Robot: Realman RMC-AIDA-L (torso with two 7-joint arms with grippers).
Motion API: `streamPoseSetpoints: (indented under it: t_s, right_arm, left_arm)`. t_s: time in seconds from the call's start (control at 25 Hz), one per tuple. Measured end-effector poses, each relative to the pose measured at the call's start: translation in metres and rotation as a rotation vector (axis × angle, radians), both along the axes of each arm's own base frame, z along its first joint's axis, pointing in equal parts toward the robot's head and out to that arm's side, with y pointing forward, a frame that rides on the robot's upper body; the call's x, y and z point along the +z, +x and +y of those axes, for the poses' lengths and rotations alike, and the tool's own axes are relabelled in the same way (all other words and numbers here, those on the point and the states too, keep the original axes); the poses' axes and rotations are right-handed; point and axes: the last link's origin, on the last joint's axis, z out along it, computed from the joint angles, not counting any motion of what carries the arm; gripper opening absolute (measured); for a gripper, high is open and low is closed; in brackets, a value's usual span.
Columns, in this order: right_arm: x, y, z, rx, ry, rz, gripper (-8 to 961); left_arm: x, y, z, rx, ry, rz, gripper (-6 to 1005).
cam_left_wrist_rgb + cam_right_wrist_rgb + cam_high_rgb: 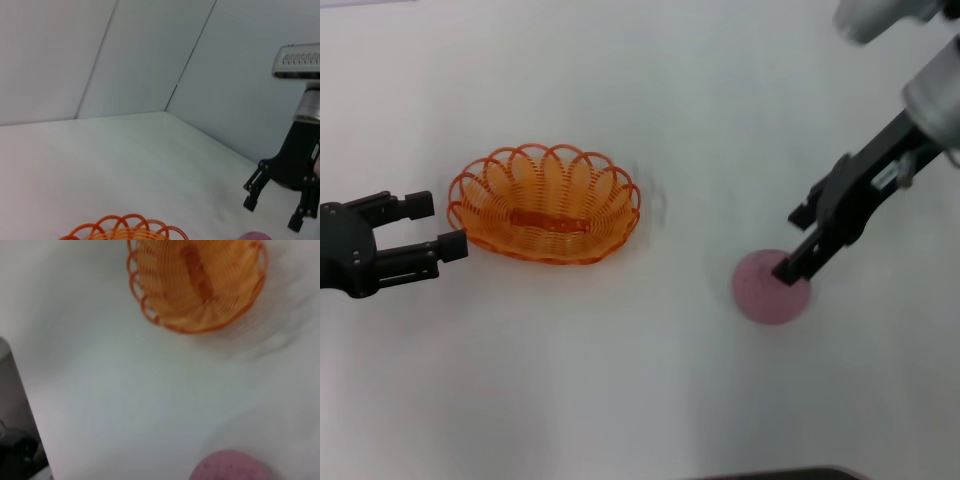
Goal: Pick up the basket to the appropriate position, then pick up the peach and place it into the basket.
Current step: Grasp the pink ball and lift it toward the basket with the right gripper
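The orange wire basket (545,205) stands empty on the white table, left of centre. My left gripper (435,228) is open and empty just left of the basket's rim, apart from it. The pink peach (772,287) lies on the table to the right. My right gripper (798,243) is open, and its lower finger overlaps the peach's top edge; I cannot tell whether it touches. The left wrist view shows the basket's rim (125,231), the right gripper (273,212) and a sliver of peach (255,236). The right wrist view shows the basket (200,282) and the peach (230,467).
The white table (640,380) spreads around both objects. Its near edge, with something dark, shows at the bottom of the head view (780,473). The right wrist view shows a table edge with a dark drop-off (15,440). Pale walls (125,55) stand behind the table.
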Motion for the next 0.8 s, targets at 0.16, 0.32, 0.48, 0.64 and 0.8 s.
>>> streamPoseSetpoints:
  t_s: [0.16,0.32,0.48,0.64,0.8]
  right_arm:
    - [-0.017,0.001,-0.002,0.016,-0.029,-0.057,944]
    - [-0.026,0.002,-0.002,0.017,-0.05,-0.089,938]
    - [-0.03,0.001,-0.002,0.032,-0.064,-0.111,866]
    - [-0.031,0.0,-0.001,0.038,-0.068,-0.117,795]
    - [-0.032,0.0,-0.001,0.039,-0.068,-0.117,618]
  left_arm:
    - [0.0,-0.001,0.001,0.006,0.008,0.003,833]
    - [0.0,-0.002,0.001,0.012,0.013,0.003,831]
    - [0.0,-0.002,0.001,0.014,0.015,-0.004,829]
    - [0.001,-0.002,-0.001,0.017,0.018,-0.009,829]
    - [0.002,-0.003,-0.001,0.021,0.02,-0.013,829]
